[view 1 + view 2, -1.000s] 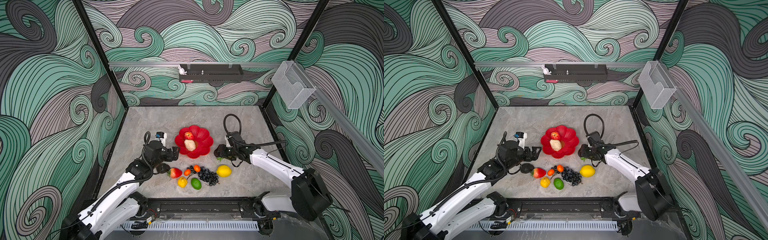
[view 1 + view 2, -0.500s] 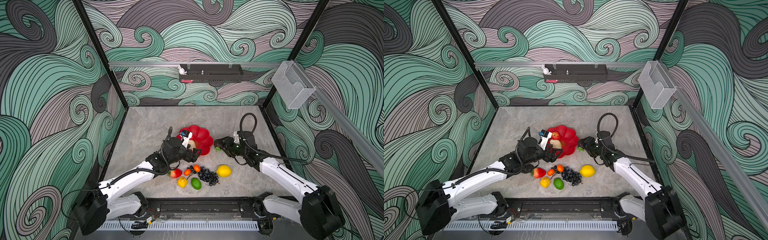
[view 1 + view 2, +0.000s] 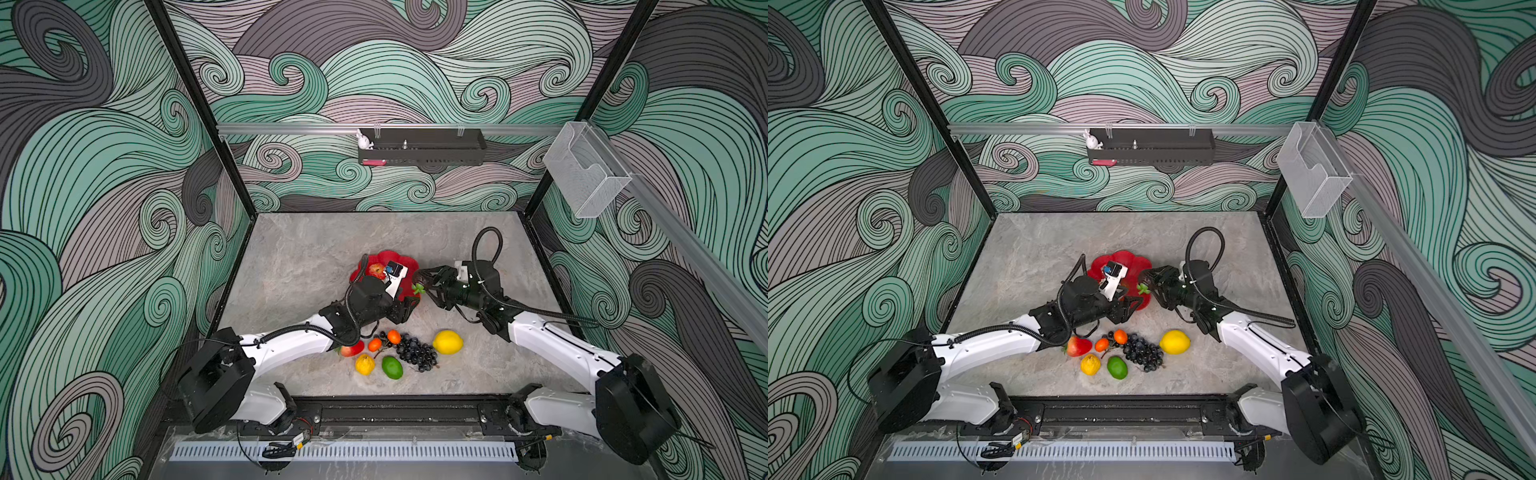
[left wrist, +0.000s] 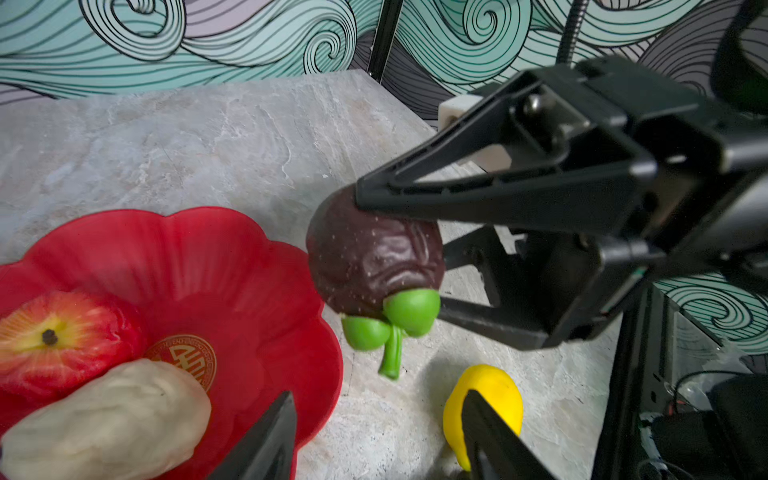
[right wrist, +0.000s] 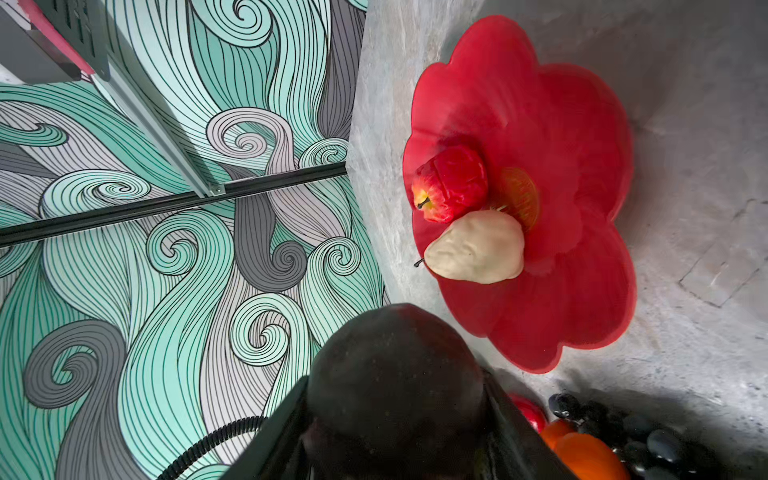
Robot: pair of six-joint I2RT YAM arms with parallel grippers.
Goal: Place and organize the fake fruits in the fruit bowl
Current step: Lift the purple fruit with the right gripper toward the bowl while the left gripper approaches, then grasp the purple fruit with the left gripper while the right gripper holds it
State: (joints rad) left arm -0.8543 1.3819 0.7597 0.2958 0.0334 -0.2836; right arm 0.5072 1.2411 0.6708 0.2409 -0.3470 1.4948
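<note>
One glossy red flower-shaped plastic bowl (image 5: 573,145). Eleven plastic fruits in all:

- one red-and-yellow apple (image 5: 451,183)
- one cream pear-shaped piece (image 5: 478,247)
- one dark maroon wrinkled fruit with green leaves (image 4: 374,262)
- one red strawberry-like piece (image 3: 1079,346)
- two small round orange fruits (image 3: 1101,344) (image 3: 1120,336)
- one bunch of dark grapes (image 3: 1144,353)
- one large smooth yellow lemon (image 3: 1175,342)
- one smaller dimpled yellow fruit (image 3: 1090,364)
- one green lime (image 3: 1117,367)
- one dark avocado-like piece, now hidden by the left arm

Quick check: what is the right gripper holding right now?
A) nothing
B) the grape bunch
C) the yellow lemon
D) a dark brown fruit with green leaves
D: in the left wrist view the fingers of the right gripper clamp the dark brown fruit, while the lemon and the grape bunch lie on the table.
</note>
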